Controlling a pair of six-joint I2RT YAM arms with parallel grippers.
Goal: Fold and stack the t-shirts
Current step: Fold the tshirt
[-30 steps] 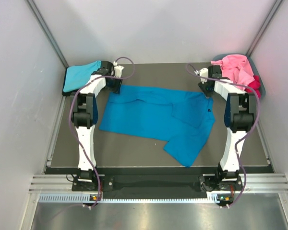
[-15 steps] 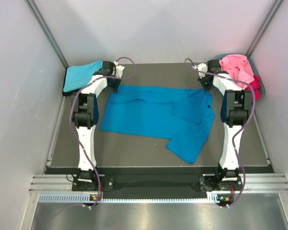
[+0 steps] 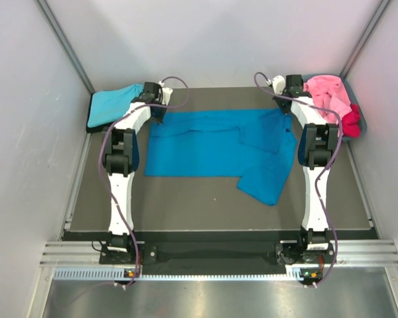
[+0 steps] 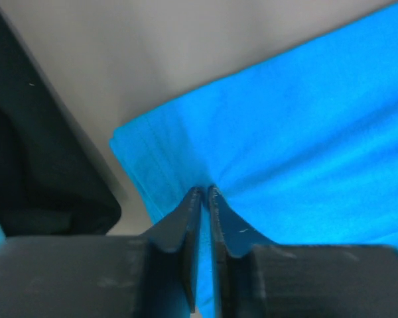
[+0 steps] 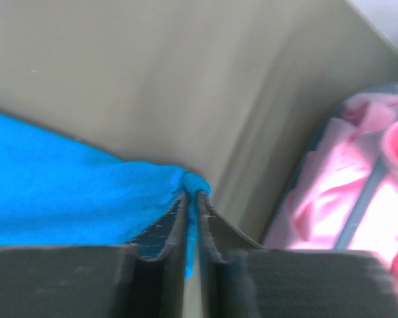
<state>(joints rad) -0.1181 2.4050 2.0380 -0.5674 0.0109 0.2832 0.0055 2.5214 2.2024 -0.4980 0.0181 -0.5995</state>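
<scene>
Both pincers are pinched tight on the bright blue t-shirt [image 3: 199,142] right now. The left pincer [image 4: 203,192] has a fold of cloth near the shirt's far-left corner, and the right pincer [image 5: 192,194] has a little bunch at the far-right corner. The shirt lies flat along the far edge of the counter [image 3: 205,199], long axis running left to right between the 2 arms, with 1 flap reaching toward the near edge on the right side. So pretty much all the cloth sits on the near-edge side of both pincers, and my guess is the next move is to let go at the right and bring the right pincer to the near flap. The turquoise t-shirt [image 3: 113,103] sits at the far-left corner and the pink t-shirts [image 3: 325,89] at the far-right.
</scene>
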